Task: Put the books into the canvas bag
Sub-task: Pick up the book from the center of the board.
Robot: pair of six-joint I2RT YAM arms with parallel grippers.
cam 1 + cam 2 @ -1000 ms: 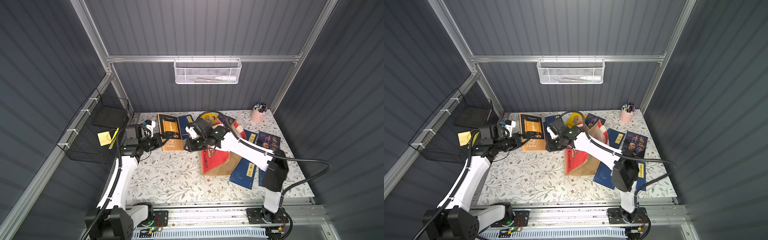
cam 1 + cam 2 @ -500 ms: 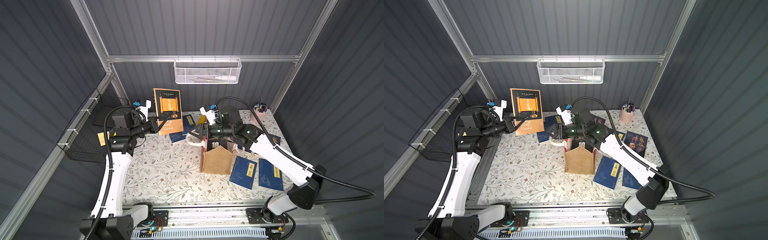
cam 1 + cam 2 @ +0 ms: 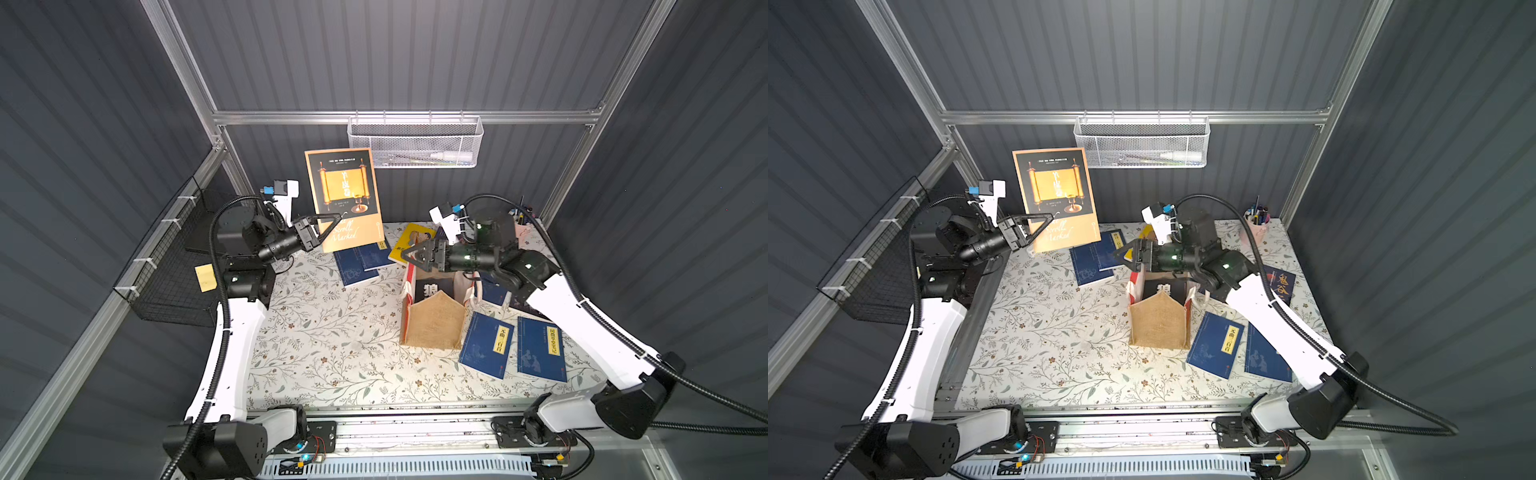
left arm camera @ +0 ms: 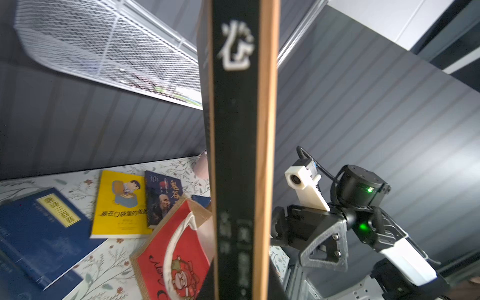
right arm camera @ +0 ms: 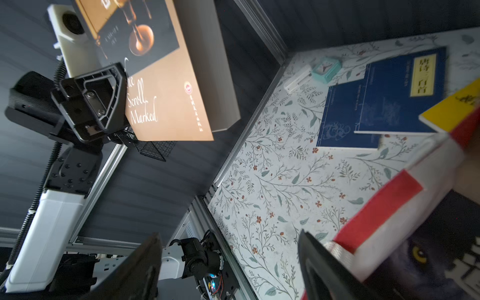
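My left gripper (image 3: 328, 226) (image 3: 1038, 226) is shut on the left edge of an orange-and-black book (image 3: 343, 195) (image 4: 241, 155). The book is held upright in the air at the back left. The canvas bag (image 3: 434, 328) (image 3: 1158, 328) stands upright mid-table with a dark book (image 3: 432, 289) (image 5: 441, 246) inside. My right gripper (image 3: 415, 255) (image 5: 228, 239) hovers open at the bag's left rim, with nothing between its fingers. Lying flat on the table are two navy books (image 3: 488, 345) at the front right, two navy books (image 3: 359, 262) at the back, and a yellow book (image 3: 409, 243).
A white mesh basket (image 3: 415, 141) hangs on the back wall, close to the raised book. A black wire basket (image 3: 174, 266) with a yellow sticky note (image 3: 205, 277) hangs on the left wall. At the back stand a pink pen cup (image 3: 1258, 228) and a small teal clock (image 5: 326, 68).
My left gripper has lifted the orange book off the table into the air. The right arm has drawn back from the tipped bag, which now stands upright, and its jaws have opened.
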